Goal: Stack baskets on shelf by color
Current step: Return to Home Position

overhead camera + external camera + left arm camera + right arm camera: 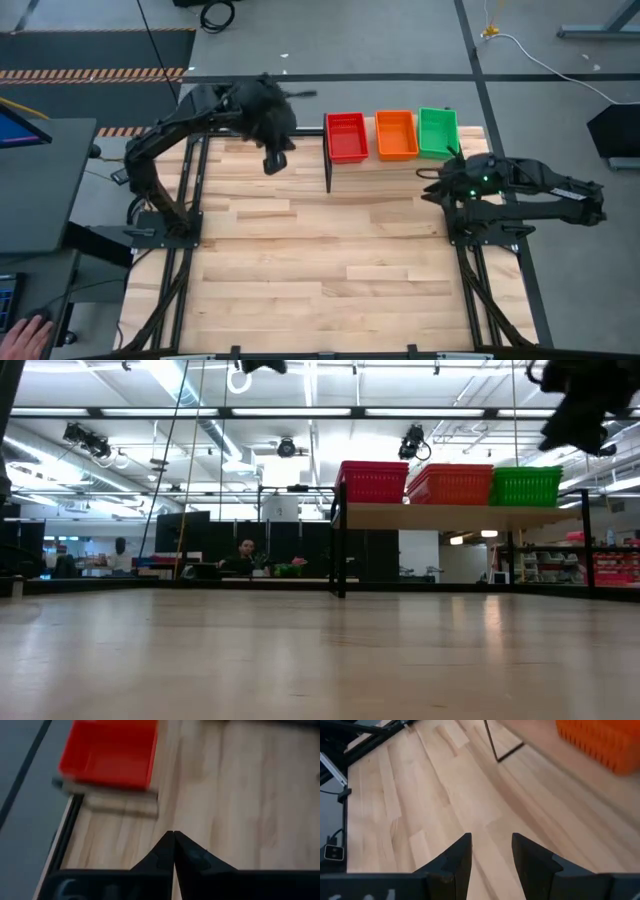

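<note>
High view: you're seeing red baskets, orange baskets, green baskets sitting stacked on the shelf; left gripper hanging closed, right gripper part-open, both empty.

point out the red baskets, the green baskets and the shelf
red baskets (347,137), high view, inside floor of the top basket
green baskets (438,132), high view, inside floor of the top basket
shelf (460,516), low view, front edge of the wooden plank
</note>
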`<control>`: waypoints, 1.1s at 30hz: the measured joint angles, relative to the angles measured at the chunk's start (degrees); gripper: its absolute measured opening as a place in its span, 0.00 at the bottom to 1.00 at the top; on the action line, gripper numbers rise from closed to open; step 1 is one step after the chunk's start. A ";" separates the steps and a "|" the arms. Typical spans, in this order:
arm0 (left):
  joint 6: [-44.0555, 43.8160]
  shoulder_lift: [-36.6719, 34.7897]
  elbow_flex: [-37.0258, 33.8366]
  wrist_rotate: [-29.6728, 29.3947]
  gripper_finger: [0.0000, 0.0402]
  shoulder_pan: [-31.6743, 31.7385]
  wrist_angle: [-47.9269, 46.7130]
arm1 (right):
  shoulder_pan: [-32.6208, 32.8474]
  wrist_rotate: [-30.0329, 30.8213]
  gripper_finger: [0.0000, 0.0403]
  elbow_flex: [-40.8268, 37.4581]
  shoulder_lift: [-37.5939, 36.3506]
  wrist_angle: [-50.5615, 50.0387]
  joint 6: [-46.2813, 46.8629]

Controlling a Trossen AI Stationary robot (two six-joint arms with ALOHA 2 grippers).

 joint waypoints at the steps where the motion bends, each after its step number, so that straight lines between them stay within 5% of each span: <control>1: -0.99 -0.35 -0.10 -2.28 0.04 -0.90 -1.92 | 0.52 0.09 0.36 -1.31 -1.60 -0.05 0.84; 6: -8.08 -7.06 -8.09 -12.73 0.04 -7.98 -1.05 | 2.82 0.23 0.36 -6.62 -9.34 -0.92 3.15; 15: -19.45 -32.82 -48.56 -21.36 0.03 -19.25 29.77 | 3.69 -2.58 0.36 -13.07 -22.31 3.92 8.29; 24: -22.71 -47.83 -71.41 -21.59 0.02 -22.49 45.61 | 3.69 -12.86 0.36 -19.32 -23.65 29.02 4.77; 29: -22.71 -50.74 -81.16 -21.57 0.02 -23.99 53.28 | 3.69 -26.20 0.36 -28.75 -21.87 50.97 4.66; 33: -22.54 -54.43 -88.29 -21.71 0.02 -25.45 59.35 | 4.95 -25.23 0.35 -33.29 -21.28 58.50 5.75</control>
